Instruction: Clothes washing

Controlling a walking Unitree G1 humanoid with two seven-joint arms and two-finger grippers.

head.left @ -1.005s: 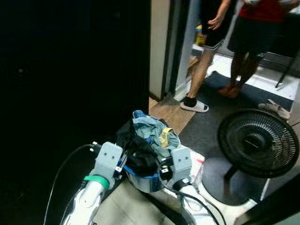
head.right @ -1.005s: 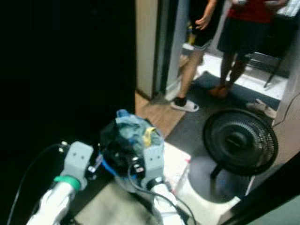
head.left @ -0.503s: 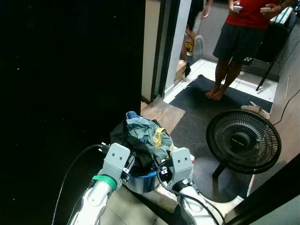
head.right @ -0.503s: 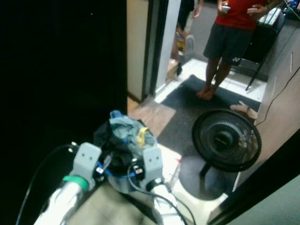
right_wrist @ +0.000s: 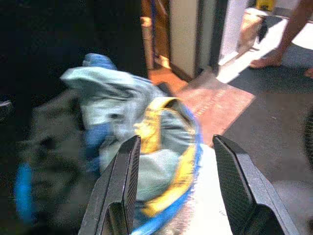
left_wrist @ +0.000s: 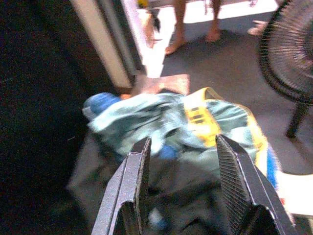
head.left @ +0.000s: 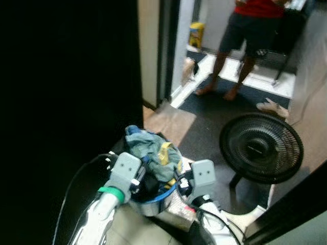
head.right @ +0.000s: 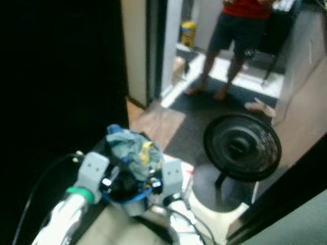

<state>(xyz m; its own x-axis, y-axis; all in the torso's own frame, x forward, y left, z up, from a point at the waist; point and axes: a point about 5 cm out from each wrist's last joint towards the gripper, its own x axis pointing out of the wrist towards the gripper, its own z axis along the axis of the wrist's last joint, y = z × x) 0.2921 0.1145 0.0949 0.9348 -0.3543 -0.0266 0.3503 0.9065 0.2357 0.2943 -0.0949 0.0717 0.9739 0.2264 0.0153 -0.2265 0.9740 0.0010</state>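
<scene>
Laundry basket (head.left: 153, 196) between left gripper (left_wrist: 183, 161) and right gripper (right_wrist: 171, 166); both spread.

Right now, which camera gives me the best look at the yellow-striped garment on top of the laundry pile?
The left wrist view: the yellow-striped garment lies close up beyond the left gripper, whose fingers are apart. The right wrist view shows it close too, but blurrier. The eye views show it small, atop the blue basket between both wrists.

One basket (head.left: 153, 196) heaped with clothes (head.left: 153, 153), two grippers, left (left_wrist: 183, 161) and right (right_wrist: 171, 164), one fan (head.left: 260, 148), one person (head.left: 245, 30), one yellow container (head.left: 195, 34)
</scene>
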